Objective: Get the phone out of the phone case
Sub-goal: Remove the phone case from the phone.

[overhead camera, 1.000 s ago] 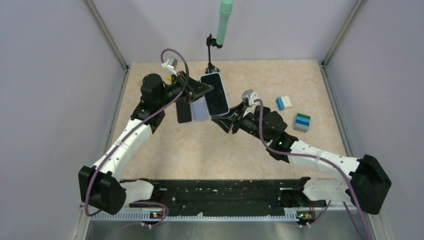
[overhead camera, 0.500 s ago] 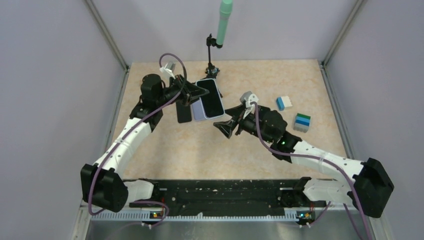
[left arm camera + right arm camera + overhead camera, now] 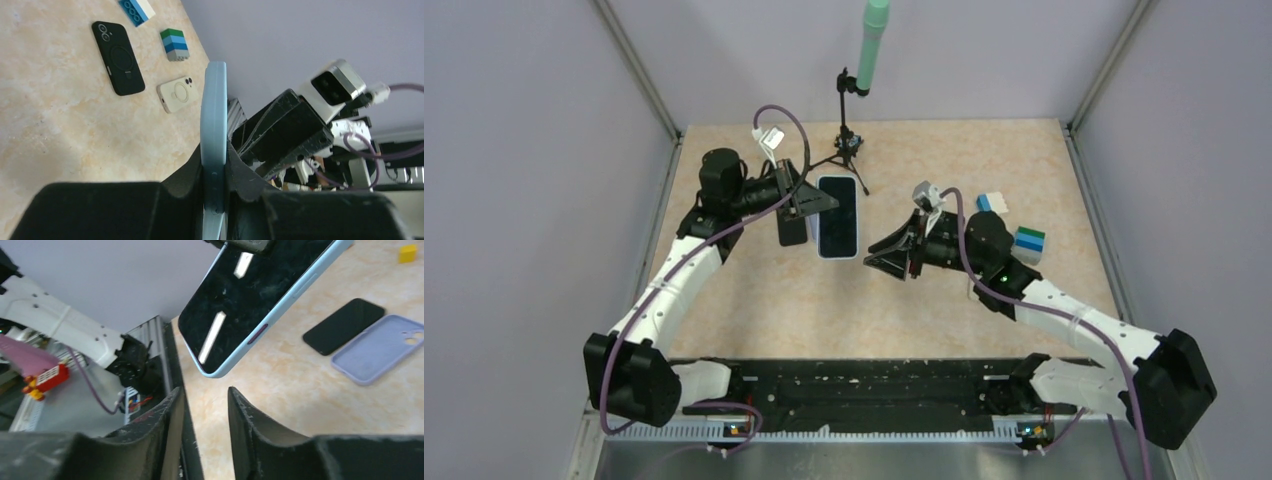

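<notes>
L tool (image 3: 216, 155) gripping cased phone (image 3: 838, 220) by edge, R tool (image 3: 205, 402) near, apart

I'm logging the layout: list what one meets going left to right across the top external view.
black phone → phone in its light blue case → right gripper, jaws open → blue and white block → green and blue block

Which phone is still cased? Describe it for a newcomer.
Find the black tripod at the table's far edge; in front of it the left hand holds a phone off the table. Its dark screen is rimmed by a light blue case, unlike the bare black phone and empty lilac case lying flat.
</notes>
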